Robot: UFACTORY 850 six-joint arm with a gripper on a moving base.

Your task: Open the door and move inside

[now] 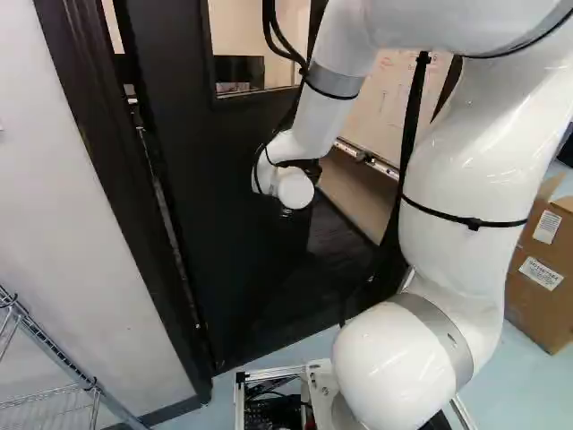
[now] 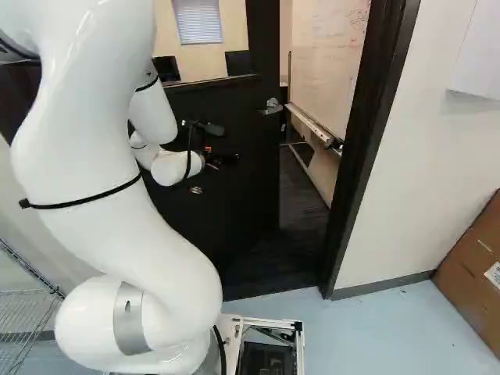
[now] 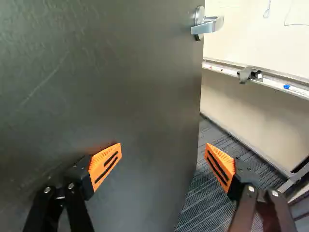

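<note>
Pale blue floor (image 2: 406, 336); cardboard box (image 1: 540, 278) on it; dark striped flooring (image 3: 200, 205) adjoining.

Three cameras are facing one door (image 2: 242, 195).
From behind the arm (image 1: 466, 170), one to its left and one to its right, the base views are looking ahead and slightly down, both taking in the door, the whiteboard (image 1: 385, 98) beyond it and the wire rack (image 1: 55, 353). The wrist view is looking from much nearer the door, sharing the door's handle (image 3: 205, 26) with the right base view and the whiteboard with both; its exact angle to the door is staying hard to judge.
</note>
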